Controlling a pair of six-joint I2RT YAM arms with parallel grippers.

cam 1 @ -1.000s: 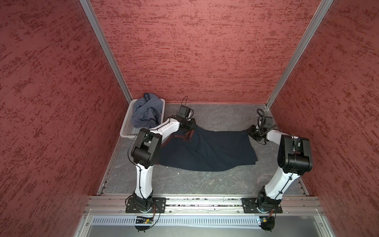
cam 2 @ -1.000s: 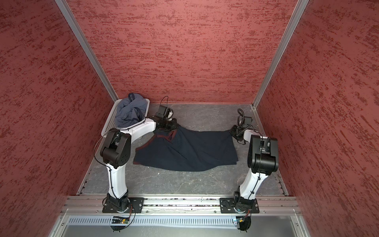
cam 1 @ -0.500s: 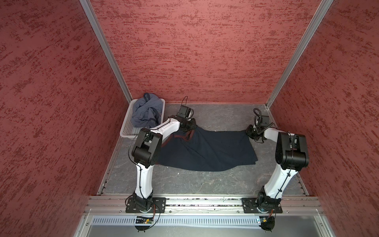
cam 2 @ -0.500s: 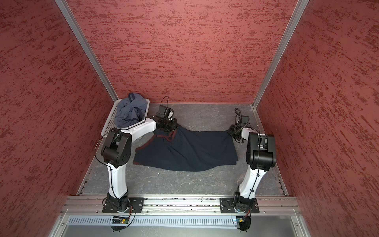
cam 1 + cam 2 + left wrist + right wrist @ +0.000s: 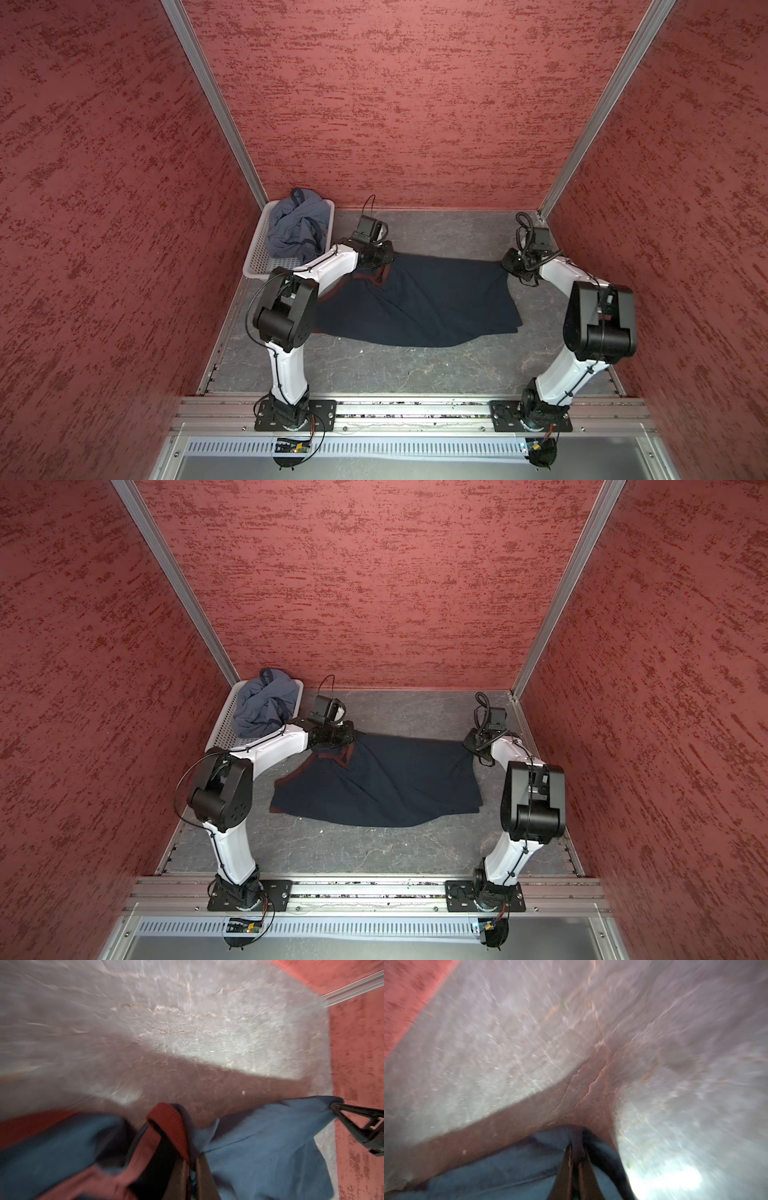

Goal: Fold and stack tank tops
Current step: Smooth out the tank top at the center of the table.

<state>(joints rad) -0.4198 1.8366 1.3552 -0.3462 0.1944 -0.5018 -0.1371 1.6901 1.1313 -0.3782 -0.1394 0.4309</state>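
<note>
The dark navy tank top (image 5: 415, 307) (image 5: 382, 787) with maroon trim lies spread across the grey table in both top views. My left gripper (image 5: 384, 259) (image 5: 351, 737) (image 5: 192, 1159) is shut on its far left shoulder, next to the maroon-edged strap (image 5: 166, 1120). My right gripper (image 5: 505, 264) (image 5: 467, 744) (image 5: 577, 1147) is shut on the far right corner of the same cloth (image 5: 519, 1167). The two held corners are pulled up a little. The slate blue-grey tank top (image 5: 295, 228) (image 5: 262, 708) sits crumpled in the basket.
A white perforated basket (image 5: 257, 257) (image 5: 220, 733) stands in the far left corner against the red wall. Red walls close in three sides. Bare grey table (image 5: 395, 365) runs between the navy top and the front rail.
My right gripper's jaws have closed on the far right corner of the navy tank top. The left gripper has kept its hold and barely shifted.
</note>
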